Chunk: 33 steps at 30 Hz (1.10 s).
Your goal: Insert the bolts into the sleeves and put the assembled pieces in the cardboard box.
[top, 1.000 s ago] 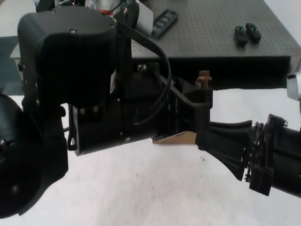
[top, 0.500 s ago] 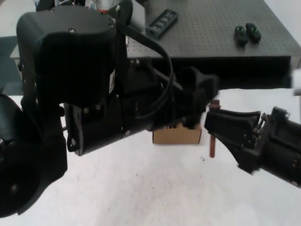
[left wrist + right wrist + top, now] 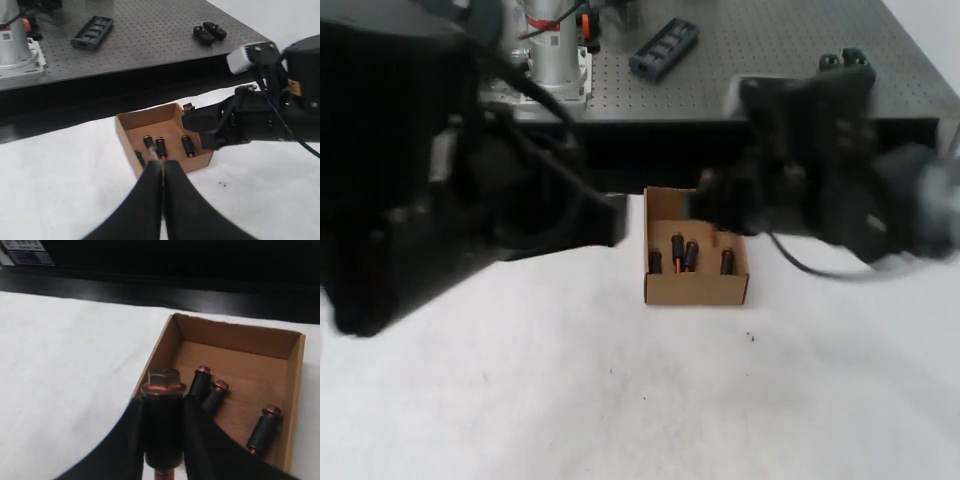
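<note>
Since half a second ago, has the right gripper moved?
Yes: the right gripper swung from beside the box, at its right front, to its far rim.

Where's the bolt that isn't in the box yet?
In the right wrist view, the bolt sits sleeved in the right gripper at the box rim, near the pieces inside.

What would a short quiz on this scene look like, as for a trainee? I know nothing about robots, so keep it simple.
1. How many assembled pieces lie inside the cardboard box?
2. True or false: the left gripper is clamped on a bolt.
3. What does the right gripper hold? A: a bare sleeve. B: a bolt in its sleeve. C: nothing.
Key: 1 four; 2 false, it is shut and empty; 3 B.
</note>
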Tool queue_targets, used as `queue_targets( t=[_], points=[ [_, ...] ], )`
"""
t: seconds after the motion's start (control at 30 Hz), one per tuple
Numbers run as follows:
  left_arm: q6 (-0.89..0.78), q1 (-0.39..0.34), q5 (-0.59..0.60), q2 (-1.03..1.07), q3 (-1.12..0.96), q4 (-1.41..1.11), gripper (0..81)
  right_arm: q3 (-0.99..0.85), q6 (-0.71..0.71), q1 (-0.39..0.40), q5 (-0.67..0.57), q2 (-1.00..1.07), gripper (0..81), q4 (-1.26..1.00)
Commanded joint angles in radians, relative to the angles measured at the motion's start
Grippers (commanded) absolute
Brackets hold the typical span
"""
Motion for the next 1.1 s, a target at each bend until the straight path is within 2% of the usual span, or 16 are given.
queue_targets(
  t=[0.0, 0.2, 0.5, 0.57, 0.7, 0.73, 0.93, 1.07],
  points=[
    [0.024, 0.018, -0.017, -0.044, 0.024, 0.039, 1.2, 0.073, -0.012, -0.003, -0.018, -0.091, 2.7, -0.044],
    [-0.001, 0.056, -0.017, -0.204, 0.193, 0.039, 1.2, -0.126, -0.012, -0.013, 0.029, 0.111, 2.7, 0.078],
    [-0.004, 0.055, -0.012, -0.429, 0.428, 0.039, 1.2, -0.175, -0.012, -0.024, -0.007, 0.195, 1.3, 0.135],
    [-0.004, 0.055, -0.012, -0.462, 0.476, 0.039, 1.2, -0.175, -0.012, -0.027, -0.026, 0.191, 10.1, 0.128],
    [-0.004, 0.055, 0.029, -0.491, 0.552, 0.043, 1.2, -0.175, -0.007, -0.029, -0.027, 0.185, 38.3, 0.133],
    [-0.004, 0.055, 0.049, -0.491, 0.558, 0.049, 1.2, -0.175, -0.003, -0.031, -0.027, 0.182, 40.8, 0.138],
    [-0.011, 0.055, 0.063, -0.49, 0.561, 0.068, 1.2, -0.15, -0.012, -0.038, -0.077, 0.064, 32.0, 0.148],
    [-0.012, 0.055, 0.063, -0.49, 0.565, 0.07, 1.2, 0.004, -0.012, -0.038, -0.087, -0.144, 31.1, 0.133]
  ],
)
